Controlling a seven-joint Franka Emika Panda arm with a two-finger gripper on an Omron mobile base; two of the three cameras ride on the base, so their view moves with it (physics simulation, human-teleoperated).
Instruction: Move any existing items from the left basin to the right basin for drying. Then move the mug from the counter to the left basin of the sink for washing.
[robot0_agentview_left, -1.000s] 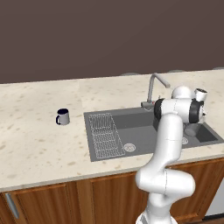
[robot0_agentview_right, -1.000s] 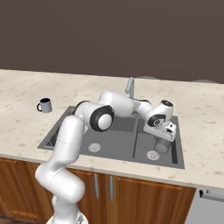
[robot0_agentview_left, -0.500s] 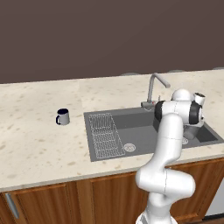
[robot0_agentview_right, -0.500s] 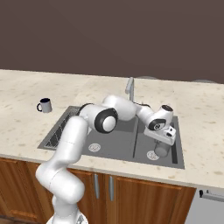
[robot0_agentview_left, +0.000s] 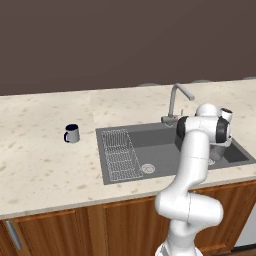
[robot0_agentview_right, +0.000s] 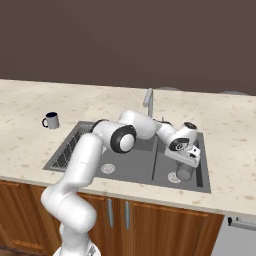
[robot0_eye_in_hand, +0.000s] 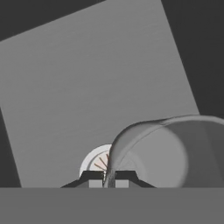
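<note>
tool (robot0_agentview_right: 184, 162) low over the right basin (robot0_agentview_right: 196, 177), jaws pinched nearly shut on the rim of the grey cup (robot0_agentview_right: 183, 170); in the hand view the two tips straddle the cup wall (robot0_eye_in_hand: 114, 153), one inside, one outside, so the cup hangs just below and to one side of the tool, mouth up and roughly upright. the relation that matters: cup sits directly above the right basin floor, the round drain (robot0_eye_in_hand: 97, 162) just beside it in the hand view, basin floor close beneath but i cannot tell whether the base touches yet. judgement: the step in hand is setting down, a short drop and release looks enough. the left basin (robot0_agentview_left: 155, 147) holds only its wire rack (robot0_agentview_left: 121, 159) and drain, no loose item in it. mug (robot0_agentview_left: 71, 133) stands upright on the counter (robot0_agentview_left: 40, 160), well apart from the sink (robot0_agentview_right: 130, 172), on the far side of the left basin from the tool, handle pointing away from the sink. faucet (robot0_agentview_left: 177, 102) rises behind the divider, near the arm's forearm; something to clear on the swing over to the mug. beige stone counter, wooden cabinets below, dark wall behind.
</note>
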